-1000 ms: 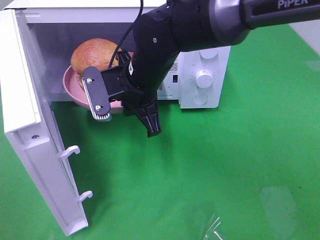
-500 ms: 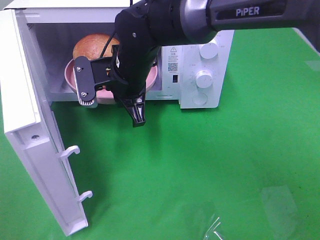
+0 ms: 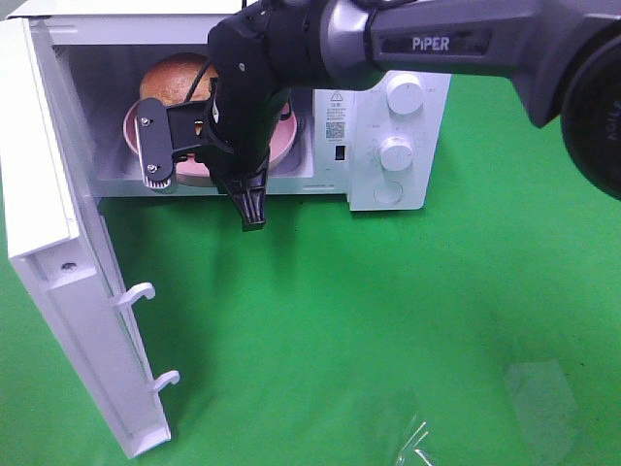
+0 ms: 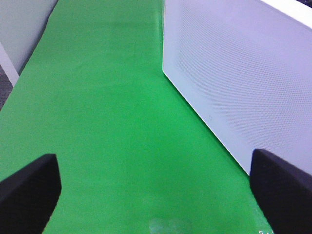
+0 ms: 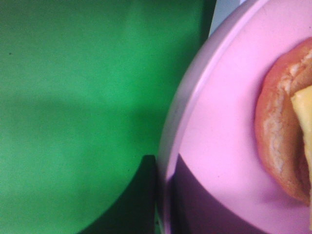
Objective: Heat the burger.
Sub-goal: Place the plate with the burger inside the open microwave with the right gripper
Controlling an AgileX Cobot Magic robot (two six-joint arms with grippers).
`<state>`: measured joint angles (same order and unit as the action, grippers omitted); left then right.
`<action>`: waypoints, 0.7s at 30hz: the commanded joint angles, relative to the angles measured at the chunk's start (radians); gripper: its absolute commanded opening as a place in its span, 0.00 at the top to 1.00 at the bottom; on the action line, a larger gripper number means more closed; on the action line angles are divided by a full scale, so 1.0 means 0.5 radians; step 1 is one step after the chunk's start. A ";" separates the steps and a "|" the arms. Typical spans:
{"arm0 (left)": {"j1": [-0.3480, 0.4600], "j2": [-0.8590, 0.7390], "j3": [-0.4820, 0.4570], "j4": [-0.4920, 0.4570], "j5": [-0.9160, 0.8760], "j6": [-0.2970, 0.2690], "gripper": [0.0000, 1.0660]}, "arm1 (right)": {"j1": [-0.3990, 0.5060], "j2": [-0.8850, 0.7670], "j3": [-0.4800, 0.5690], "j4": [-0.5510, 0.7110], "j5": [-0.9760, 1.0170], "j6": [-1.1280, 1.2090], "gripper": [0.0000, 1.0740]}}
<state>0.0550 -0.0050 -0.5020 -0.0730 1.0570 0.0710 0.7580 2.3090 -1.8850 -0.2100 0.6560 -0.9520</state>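
Note:
The burger [image 3: 175,78], golden-brown bun up, lies on a round pink plate [image 3: 131,131] inside the open microwave [image 3: 335,184]. My right arm [image 3: 252,87] reaches in from the upper right and covers the plate's front. Close up, the right gripper [image 5: 158,209] is shut on the plate's rim [image 5: 195,97], and the burger [image 5: 280,131] shows a yellow cheese edge. Out of the exterior view, my left gripper [image 4: 156,195] stands open over green cloth, nothing between its fingers [image 4: 29,195].
The microwave door [image 3: 58,252] swings wide open toward the front left, its latch hooks [image 3: 141,291] sticking out. Knobs [image 3: 396,152] sit on the right panel. A white perforated panel [image 4: 234,78] is near the left gripper. Clear plastic film [image 3: 539,398] lies front right.
The right arm has moved back and left into the microwave, carrying the plate and burger from the opening's edge deeper inside. The left gripper has stayed open.

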 commanded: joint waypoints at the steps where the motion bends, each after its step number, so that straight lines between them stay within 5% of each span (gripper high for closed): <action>1: -0.014 -0.044 0.006 0.000 -0.028 -0.010 0.09 | -0.024 0.012 -0.098 -0.028 -0.088 0.014 1.00; 21: -0.014 -0.044 0.006 0.000 -0.028 -0.010 0.09 | -0.072 0.084 -0.144 -0.060 -0.176 -0.048 1.00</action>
<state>0.0550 -0.0050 -0.5020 -0.0730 1.0570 0.0710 0.7230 2.3690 -1.9420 -0.2210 0.6380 -0.9610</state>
